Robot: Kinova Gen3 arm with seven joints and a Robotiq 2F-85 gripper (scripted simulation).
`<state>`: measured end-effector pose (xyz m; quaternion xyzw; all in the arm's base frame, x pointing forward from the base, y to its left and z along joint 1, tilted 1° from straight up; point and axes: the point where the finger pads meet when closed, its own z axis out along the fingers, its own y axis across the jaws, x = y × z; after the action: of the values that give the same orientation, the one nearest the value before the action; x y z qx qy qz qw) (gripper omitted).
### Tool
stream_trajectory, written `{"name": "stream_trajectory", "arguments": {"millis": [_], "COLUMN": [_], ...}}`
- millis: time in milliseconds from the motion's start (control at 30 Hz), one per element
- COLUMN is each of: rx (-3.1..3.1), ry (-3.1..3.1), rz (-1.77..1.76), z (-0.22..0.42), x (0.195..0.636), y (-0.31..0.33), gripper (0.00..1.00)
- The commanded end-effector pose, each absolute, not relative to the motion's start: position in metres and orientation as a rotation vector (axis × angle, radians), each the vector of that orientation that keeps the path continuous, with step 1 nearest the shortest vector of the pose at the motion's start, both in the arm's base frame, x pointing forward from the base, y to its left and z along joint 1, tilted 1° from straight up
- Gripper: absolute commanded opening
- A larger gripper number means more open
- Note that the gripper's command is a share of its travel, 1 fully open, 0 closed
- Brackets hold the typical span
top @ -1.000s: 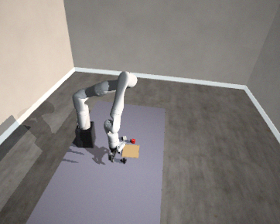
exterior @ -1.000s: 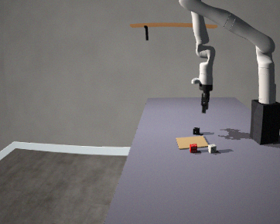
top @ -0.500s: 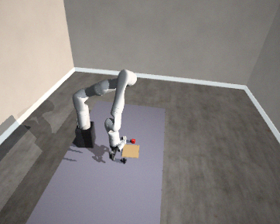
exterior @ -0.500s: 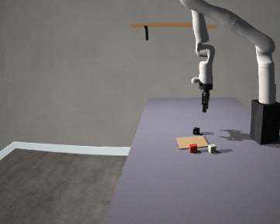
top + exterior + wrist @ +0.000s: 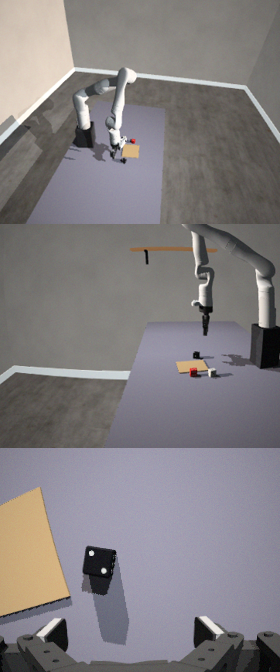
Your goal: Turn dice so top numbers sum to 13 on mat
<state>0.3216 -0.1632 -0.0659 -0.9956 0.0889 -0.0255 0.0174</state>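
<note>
A tan mat lies flat on the grey-violet table. A black die lies flat on the table just off the mat's edge, with two pips on top. A red die sits at the mat's opposite edge; I cannot tell whether it rests on the mat. A white die lies on the table beside the red one, off the mat. My gripper is open and empty. It hangs high above the table, with the black die below and a little to the left of its middle.
The arm's black base stands on the table near the mat. An orange bar with a black peg shows on the far wall. The table's left edge drops to a dark wooden floor.
</note>
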Motion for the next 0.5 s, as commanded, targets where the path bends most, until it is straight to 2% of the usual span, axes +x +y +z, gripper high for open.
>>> {"name": "stream_trajectory", "arguments": {"millis": [0,467], "rx": [-3.095,-3.100], "ry": [0.248,0.190], "rz": [-0.080,-0.068], "z": [-0.0621,-0.0561], "x": [0.3233,0.3228], "y": [-0.1589,-0.1513], "gripper": [1.00,1.00]}}
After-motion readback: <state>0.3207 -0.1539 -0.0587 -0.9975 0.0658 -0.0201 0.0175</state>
